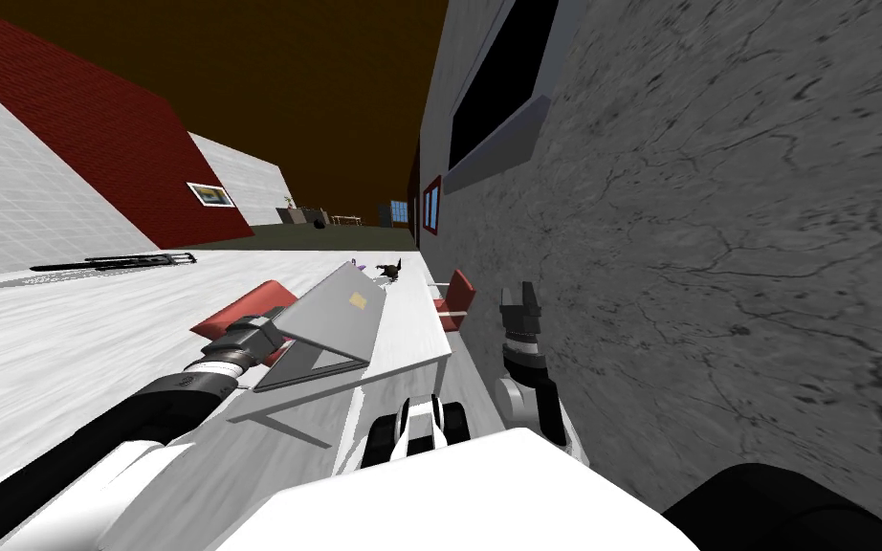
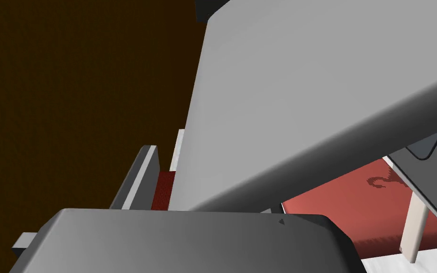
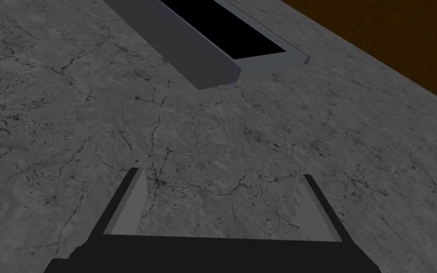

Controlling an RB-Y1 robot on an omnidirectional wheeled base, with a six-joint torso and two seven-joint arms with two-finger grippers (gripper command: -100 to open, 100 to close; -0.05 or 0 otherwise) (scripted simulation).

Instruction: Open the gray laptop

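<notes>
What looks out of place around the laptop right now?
Nothing stands out. The laptop sits flat on the white table, lid part-raised at the left gripper; the red chair beyond stands upright. The right gripper is open near the wall.

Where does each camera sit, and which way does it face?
Head view: on the head, looking down and forward at the laptop on a white table; left claw and right claw show.
Left wrist view: on the left hand, close against the lid; one finger shows.
Right wrist view: on the right hand, facing a grey wall; open fingers show.
Head and left wrist share the laptop.
</notes>
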